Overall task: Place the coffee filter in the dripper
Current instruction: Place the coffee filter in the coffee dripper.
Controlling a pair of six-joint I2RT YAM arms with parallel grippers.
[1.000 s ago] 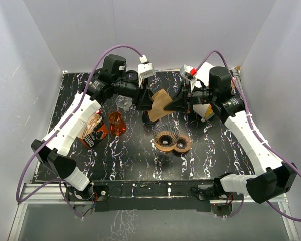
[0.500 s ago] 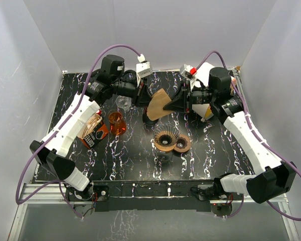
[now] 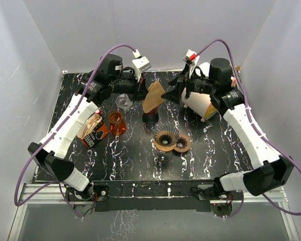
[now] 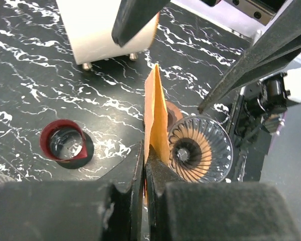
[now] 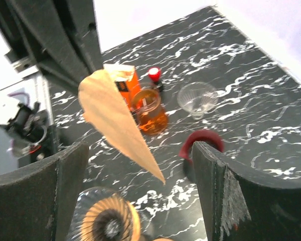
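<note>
The brown paper coffee filter (image 3: 153,96) hangs flat in the air over the back of the table, and my left gripper (image 3: 142,96) is shut on its edge. In the left wrist view the filter (image 4: 155,115) stands edge-on, pinched between the closed fingers of the left gripper (image 4: 144,156). My right gripper (image 3: 176,93) is open just right of the filter and does not touch it. Seen from the right wrist, the filter (image 5: 115,118) hangs ahead of the wide-apart jaws of the right gripper (image 5: 140,150). The clear ribbed dripper (image 3: 166,138) stands below, nearer the front, on its server.
A black cup with a red rim (image 3: 150,118) sits under the filter. An orange glass (image 3: 116,123), a clear glass (image 3: 123,102) and a coffee bag (image 3: 93,131) are at the left. A white cylinder (image 3: 199,103) lies at the right. A brown lid (image 3: 182,144) lies beside the dripper.
The left gripper shut on the filter and held it at about the same height. The right gripper opened, let go of the filter and moved toward the back of the table.
</note>
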